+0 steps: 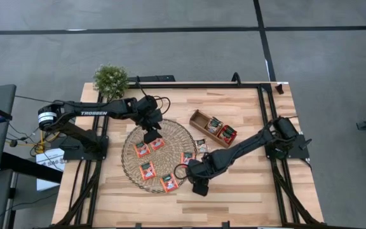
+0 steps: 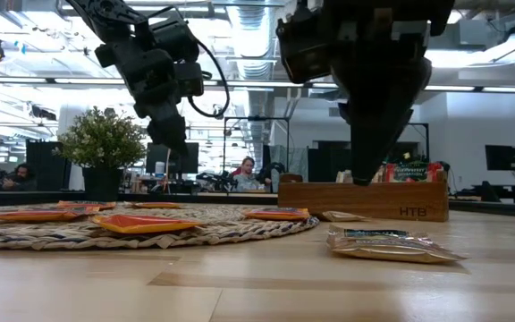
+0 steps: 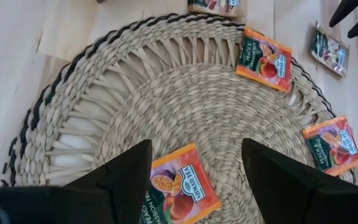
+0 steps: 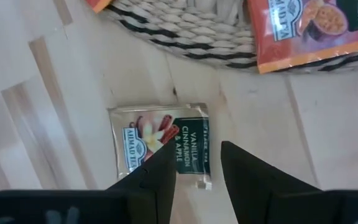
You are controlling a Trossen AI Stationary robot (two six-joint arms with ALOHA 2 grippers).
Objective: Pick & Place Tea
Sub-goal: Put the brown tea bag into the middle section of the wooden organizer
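Fingers of the right gripper (image 4: 196, 168), parted and empty, hang over a green-and-pale tea sachet (image 4: 161, 142) lying on bare wood beside the wicker mat (image 4: 185, 34). Picking is at hand; next comes descent and closing. The left gripper (image 3: 194, 165) spreads wide above a red-orange sachet (image 3: 179, 186).

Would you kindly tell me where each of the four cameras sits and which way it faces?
High view: overhead, straight down on table, both arms.
Low view: tabletop height, level across mat toward tray; both arms enter from above.
Left wrist view: above the mat, left gripper open over an orange sachet.
Right wrist view: down past right gripper at a green sachet on wood.
Shared: both wrist views show the mat.
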